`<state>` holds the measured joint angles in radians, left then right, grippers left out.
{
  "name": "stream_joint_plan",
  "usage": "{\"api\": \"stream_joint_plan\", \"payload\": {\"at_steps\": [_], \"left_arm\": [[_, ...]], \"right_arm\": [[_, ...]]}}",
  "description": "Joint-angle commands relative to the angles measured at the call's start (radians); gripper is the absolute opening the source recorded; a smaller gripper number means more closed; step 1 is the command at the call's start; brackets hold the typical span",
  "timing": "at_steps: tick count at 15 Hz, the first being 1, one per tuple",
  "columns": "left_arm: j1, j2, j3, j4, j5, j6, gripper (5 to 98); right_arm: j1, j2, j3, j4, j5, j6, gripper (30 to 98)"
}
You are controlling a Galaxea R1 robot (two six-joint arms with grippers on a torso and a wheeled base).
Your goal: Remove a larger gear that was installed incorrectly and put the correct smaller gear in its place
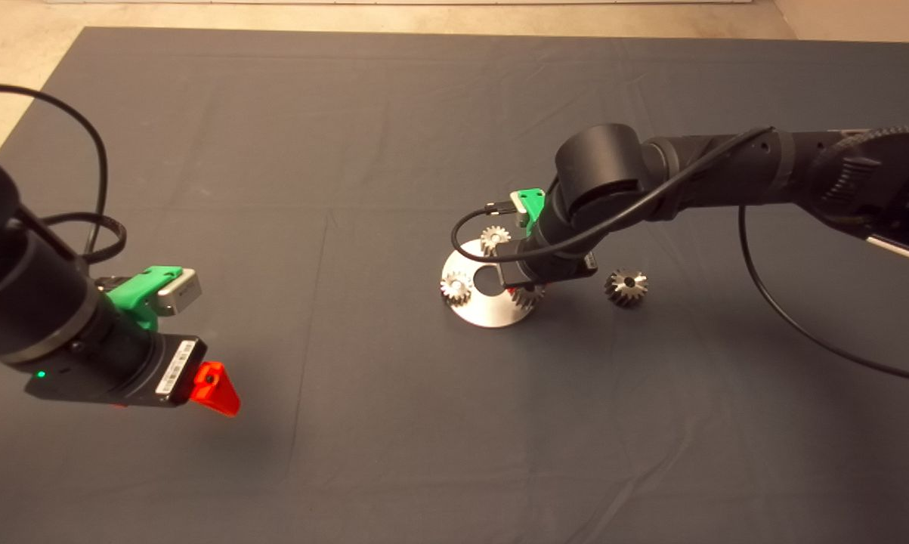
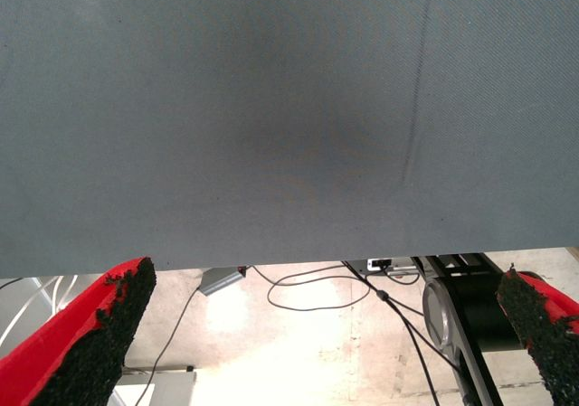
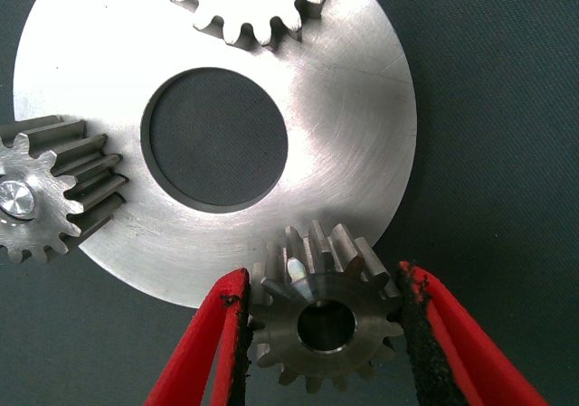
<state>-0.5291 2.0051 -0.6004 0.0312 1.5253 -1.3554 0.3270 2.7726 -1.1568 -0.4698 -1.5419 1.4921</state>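
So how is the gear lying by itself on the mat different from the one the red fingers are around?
The larger gear is wider with flared teeth; the smaller gear is narrower with straight teeth. The larger gear lies alone on the dark mat, clear of the round steel plate; the smaller gear sits at that plate's edge. Nothing touches the larger gear, while the right gripper has a finger at each side of the smaller one. Both are steel, toothed, with a centre hole.

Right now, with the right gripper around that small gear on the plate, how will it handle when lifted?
The small gear looks solid steel, so probably rigid and heavy for its size. Its teeth give the right gripper pads some bite. Set on edge, it might roll off the plate.
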Motion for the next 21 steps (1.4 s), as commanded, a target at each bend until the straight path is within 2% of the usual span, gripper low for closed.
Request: {"api": "stream_joint_plan", "payload": {"at_steps": [1, 21], "left_arm": [[-0.002, -0.002, -0.001, 0.013, 0.091, 0.002, 98.2], [-0.002, 0.001, -0.011, 0.013, 0.091, 0.004, 98.2]], "right_arm": [[0.027, -0.006, 0.000, -0.032, -0.116, -0.001, 37.8], [0.034, -0.004, 0.005, -0.032, -0.116, 0.005, 36.9]]}}
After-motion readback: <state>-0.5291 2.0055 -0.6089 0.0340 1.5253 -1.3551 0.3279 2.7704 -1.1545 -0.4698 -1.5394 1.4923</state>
